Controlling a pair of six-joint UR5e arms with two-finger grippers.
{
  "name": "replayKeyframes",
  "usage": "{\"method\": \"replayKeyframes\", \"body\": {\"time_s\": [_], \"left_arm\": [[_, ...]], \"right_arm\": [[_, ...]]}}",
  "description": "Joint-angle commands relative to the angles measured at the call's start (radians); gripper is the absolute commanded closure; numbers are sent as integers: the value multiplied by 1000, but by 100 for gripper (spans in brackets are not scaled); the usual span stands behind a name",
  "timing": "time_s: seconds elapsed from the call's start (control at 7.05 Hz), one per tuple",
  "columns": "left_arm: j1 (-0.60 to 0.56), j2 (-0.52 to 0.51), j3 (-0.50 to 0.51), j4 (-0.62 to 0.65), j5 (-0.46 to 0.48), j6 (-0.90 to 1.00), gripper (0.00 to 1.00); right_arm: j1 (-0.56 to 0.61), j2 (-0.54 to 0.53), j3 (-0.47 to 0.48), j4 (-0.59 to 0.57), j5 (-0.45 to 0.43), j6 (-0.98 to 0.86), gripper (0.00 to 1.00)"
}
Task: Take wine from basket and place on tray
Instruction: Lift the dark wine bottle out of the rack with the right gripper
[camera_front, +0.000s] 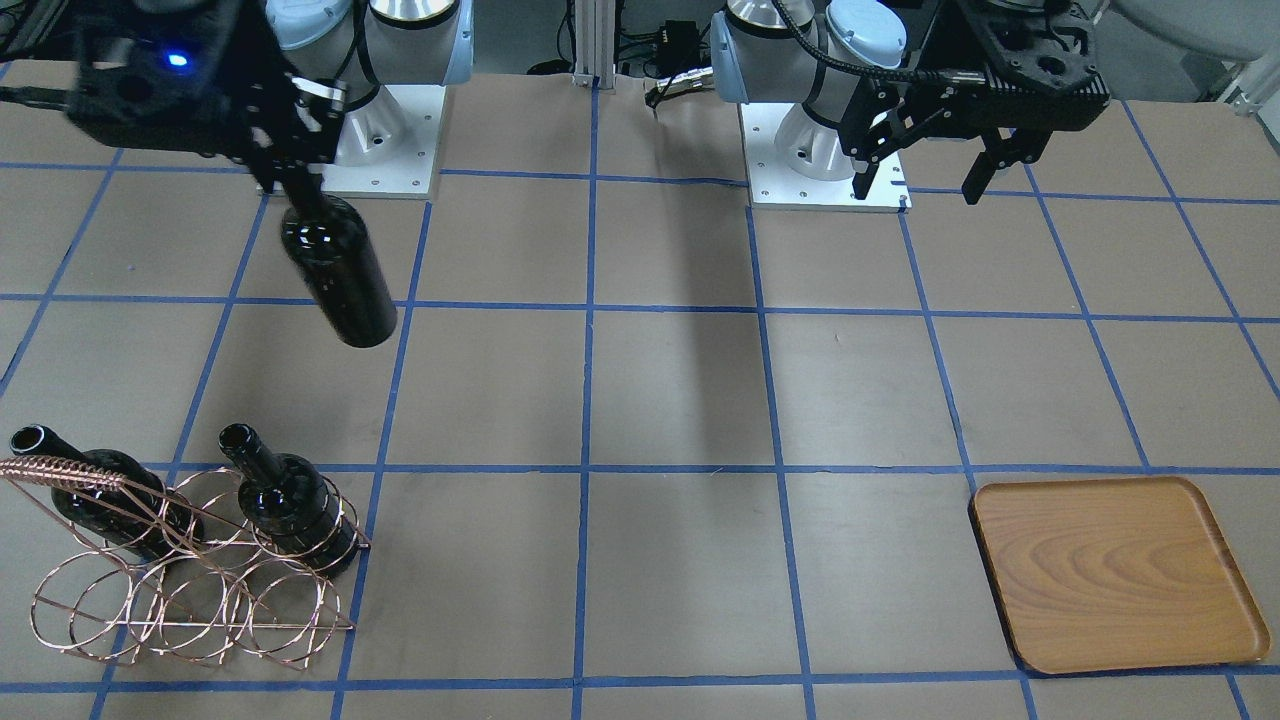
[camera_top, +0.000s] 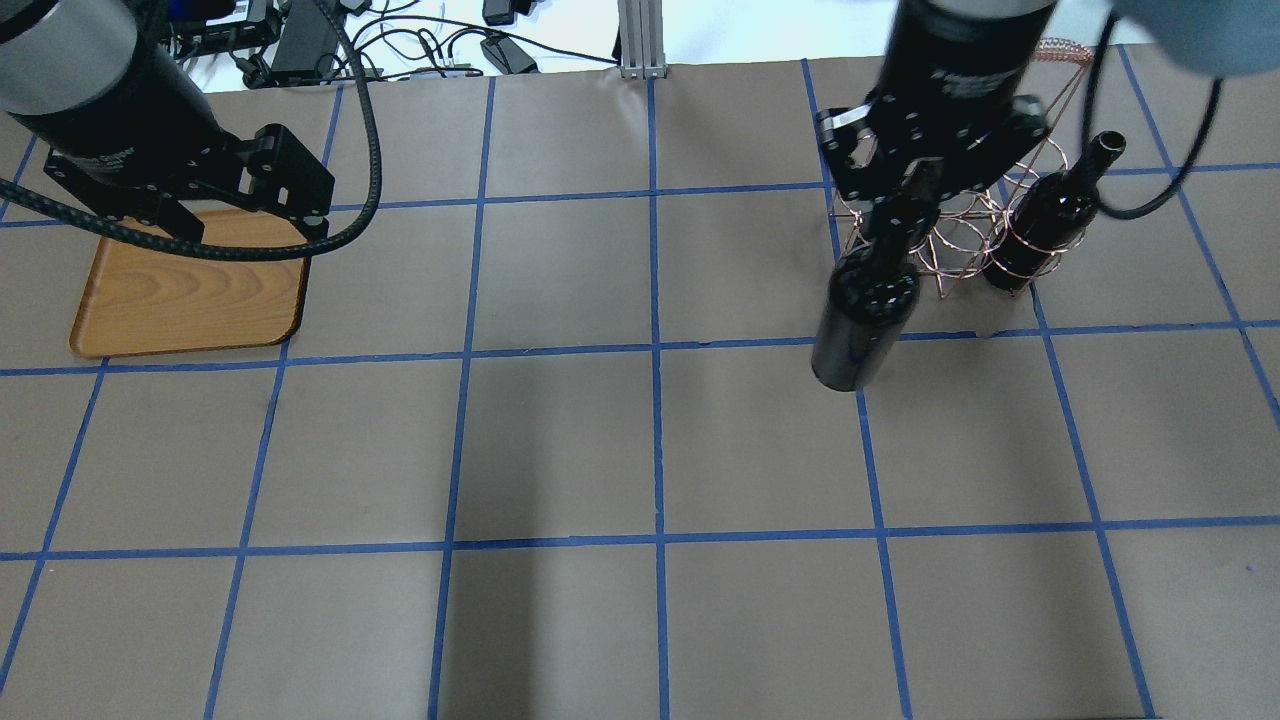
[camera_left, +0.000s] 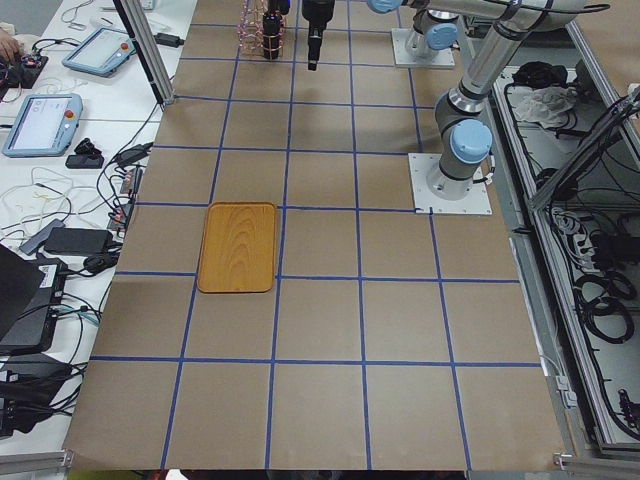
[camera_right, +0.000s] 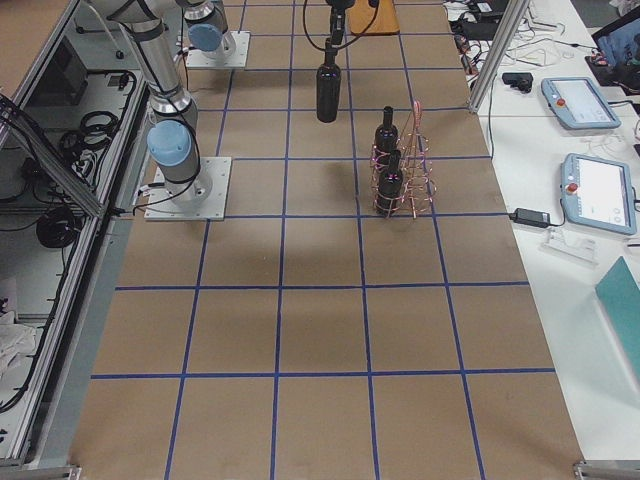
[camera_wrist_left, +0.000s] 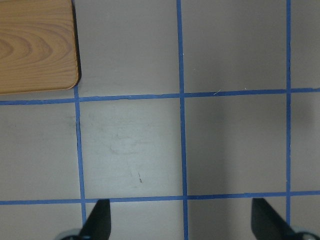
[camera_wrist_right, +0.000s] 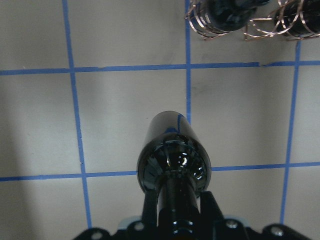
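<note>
The right gripper is clamped on the neck of the wine. The wine hangs neck up, clear of the table, on the robot's side of the basket and apart from it. In the right wrist view a line of blue tape lies between the bottle's base and the basket's nearest loops. Two more bottles stand slanted in the basket, necks up: one in the end loop toward the tray, the other at the opposite end, with an open loop between them. The basket's coiled handle rises above its loops. From the basket toward the tray the table runs as flat brown surface crossed by blue tape, and the tray lies well apart at the other end, its whole grain face showing. Both basket and tray sit toward the operators' side. The left gripper hovers far from the basket, fingers spread with only table between them, well back from the tray toward the robot's side, its cable hanging over the tray's edge in the overhead view. The base plates stand well back on the robot's side of the basket. Two pendants lie beyond the table edge on the basket's side away from the robot.
</note>
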Motion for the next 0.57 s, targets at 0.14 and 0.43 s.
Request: {"method": "replayKeyframes", "body": {"time_s": [0.14, 0.43], "left_arm": [[109, 3, 12, -33, 29, 68, 0], [186, 6, 15, -36, 18, 85, 0]], "right_arm": [[238, 142, -4, -214, 6, 239, 100], [339, 218, -64, -236, 6, 358, 100]]}}
